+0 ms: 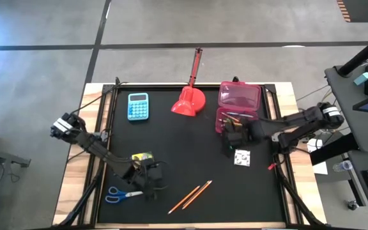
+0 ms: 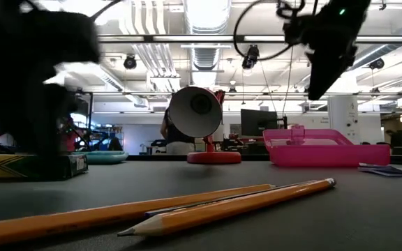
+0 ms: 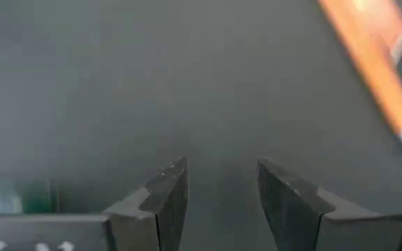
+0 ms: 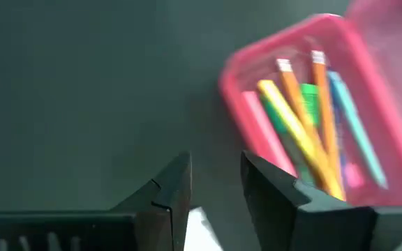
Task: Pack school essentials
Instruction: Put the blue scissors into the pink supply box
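two orange pencils (image 1: 190,195) lie low centre on the bench (image 1: 171,140) beside the left tool (image 1: 147,179), released and empty, scissors (image 1: 121,195) lower left. further up right, the right tool (image 1: 235,142) hangs parted, empty, beside the pink case (image 1: 235,115) already holding pens, apparently between drops.

Translucent pink plastic case (image 1: 239,97); matt black mat (image 1: 171,153); wooden pencils (image 1: 190,195).

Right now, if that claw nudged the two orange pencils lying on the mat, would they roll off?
Probably a little. The orange pencils are long, thin and stiff, so a sideways push would likely roll them. They look light. The open left gripper hangs just beside them, and the flat black mat might slow them.
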Robot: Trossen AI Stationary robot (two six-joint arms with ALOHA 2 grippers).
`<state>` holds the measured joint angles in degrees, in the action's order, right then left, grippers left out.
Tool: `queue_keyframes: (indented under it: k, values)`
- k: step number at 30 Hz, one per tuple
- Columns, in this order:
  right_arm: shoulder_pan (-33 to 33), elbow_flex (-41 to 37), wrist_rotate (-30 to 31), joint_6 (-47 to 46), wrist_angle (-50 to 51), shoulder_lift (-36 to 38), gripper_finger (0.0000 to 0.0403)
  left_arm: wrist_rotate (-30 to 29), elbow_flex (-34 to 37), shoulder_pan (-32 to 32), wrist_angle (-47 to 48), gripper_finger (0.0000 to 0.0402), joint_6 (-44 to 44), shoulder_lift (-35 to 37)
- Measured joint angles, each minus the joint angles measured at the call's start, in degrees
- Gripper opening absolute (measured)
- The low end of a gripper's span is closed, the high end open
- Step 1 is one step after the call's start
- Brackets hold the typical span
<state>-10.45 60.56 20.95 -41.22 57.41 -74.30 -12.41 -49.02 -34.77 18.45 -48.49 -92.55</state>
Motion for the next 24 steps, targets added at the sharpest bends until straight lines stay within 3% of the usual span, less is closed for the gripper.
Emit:
queue_keyframes:
  k: [4,10,17,24]
  values:
    - [-6.37,-0.31,0.88,-4.01,-3.29,-0.45,0.012,6.52,0.02,-3.3,9.26,0.0153,-9.31,0.02]
    - [-12.6,-0.24,1.57,-7.82,-5.89,-2.34,0.0128,11.82,-0.05,-8.98,12.85,0.0153,-17.44,0.97]
    - [-14.85,-0.19,1.64,-11.74,-5.87,-2.84,0.0129,13.08,-0.06,-12.92,15.96,0.0153,-22.16,2.54]
    - [-14.8,-0.2,1.61,-11.27,-5.89,-2.84,0.0121,19.49,-0.09,-14.48,15.69,0.0153,-21.71,2.58]
